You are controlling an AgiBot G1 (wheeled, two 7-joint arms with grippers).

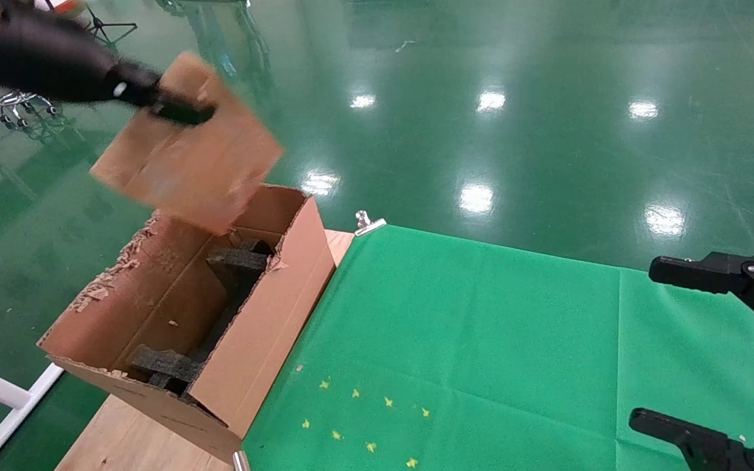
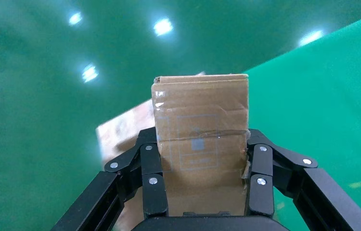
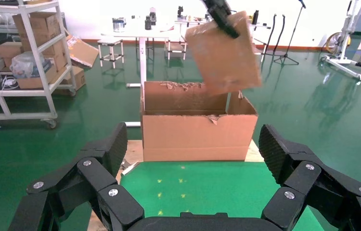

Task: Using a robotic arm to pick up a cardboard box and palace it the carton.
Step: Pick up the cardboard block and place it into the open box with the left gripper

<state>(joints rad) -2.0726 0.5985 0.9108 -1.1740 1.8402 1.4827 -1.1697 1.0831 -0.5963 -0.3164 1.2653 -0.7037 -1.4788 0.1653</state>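
left gripper point(image 2: 201, 185): clamped on taped cardboard box point(image 1: 187, 147), tilted, upper left above carton point(image 1: 266, 314) | right gripper point(image 3: 195, 159): wide open, lower right

1. Below the left gripper point(image 1: 184, 111) and its held cardboard box point(image 1: 187, 147): open carton point(image 1: 266, 307) mouth, partly filled by black foam blocks point(image 1: 239, 258).
2. Ragged torn flaps point(image 1: 118, 268) edging the carton's far side.
3. Open green cloth point(image 1: 482, 353) before the spread right gripper point(image 3: 195, 161).
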